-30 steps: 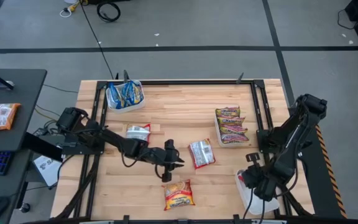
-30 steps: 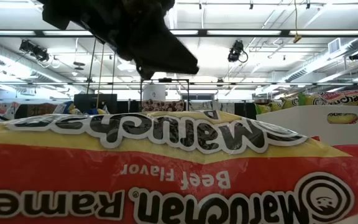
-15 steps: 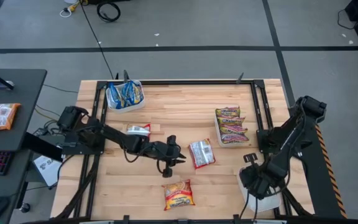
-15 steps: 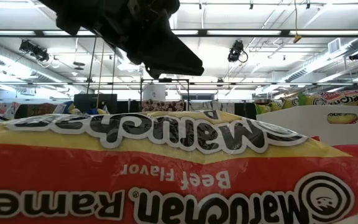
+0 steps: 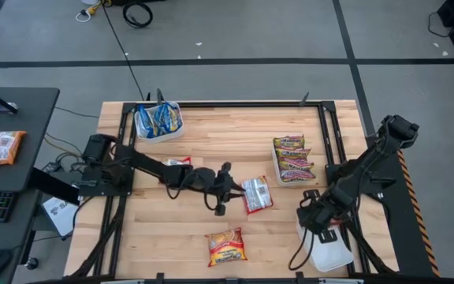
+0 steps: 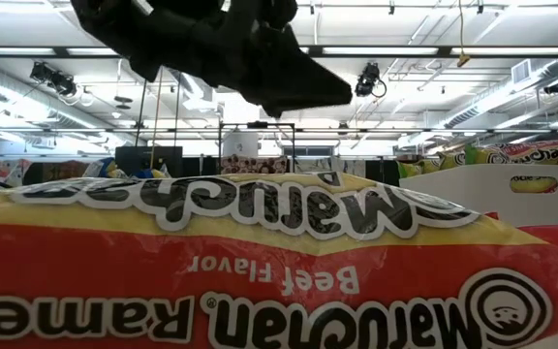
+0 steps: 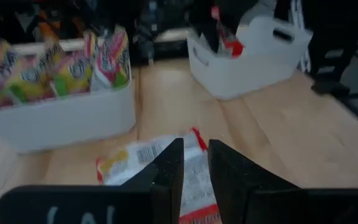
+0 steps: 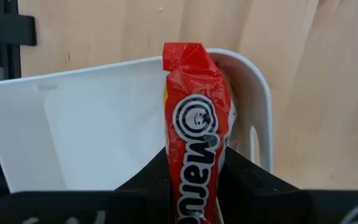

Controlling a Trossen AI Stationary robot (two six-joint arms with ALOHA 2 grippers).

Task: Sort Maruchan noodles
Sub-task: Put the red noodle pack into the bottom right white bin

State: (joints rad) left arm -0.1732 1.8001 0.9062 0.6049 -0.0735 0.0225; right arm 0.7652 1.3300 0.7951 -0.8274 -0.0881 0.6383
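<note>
A silver-white packet with red print (image 5: 256,194) (image 7: 148,160) lies flat on the wood mid-table. My left gripper (image 5: 235,189) (image 7: 196,146) hovers just left of it, fingers shut to a narrow slit, touching nothing. My right gripper (image 5: 315,223) (image 8: 194,168) is shut on an orange-red packet (image 8: 194,118) over the white tray (image 5: 329,254) (image 8: 104,124) at the near right corner. Another orange-red packet (image 5: 227,246) (image 6: 279,262) lies flat by the near edge. A second silver-white packet (image 5: 176,165) lies beside the left arm. My right gripper pinches the orange-red packet between its two fingers (image 8: 241,171), which lie on the packet's two flat faces. They come from above, pointing down into the tray. The packet stands edge-on, its crimped end (image 8: 180,55) reaching past the fingertips beside the tray's wall (image 8: 253,87).
A tray with blue-yellow packets (image 5: 158,120) sits at the far left corner. A tray of yellow-green and red packets (image 5: 292,160) (image 7: 55,106) stands right of centre. Black frame rails (image 5: 325,134) run along the table's sides. Bare wood lies between the trays.
My left gripper has moved from beside the near orange-red packet toward the far right, up to the silver-white packet mid-table. My right gripper, still shut on its packet, has shifted a little toward the table's far left over the near right tray.
</note>
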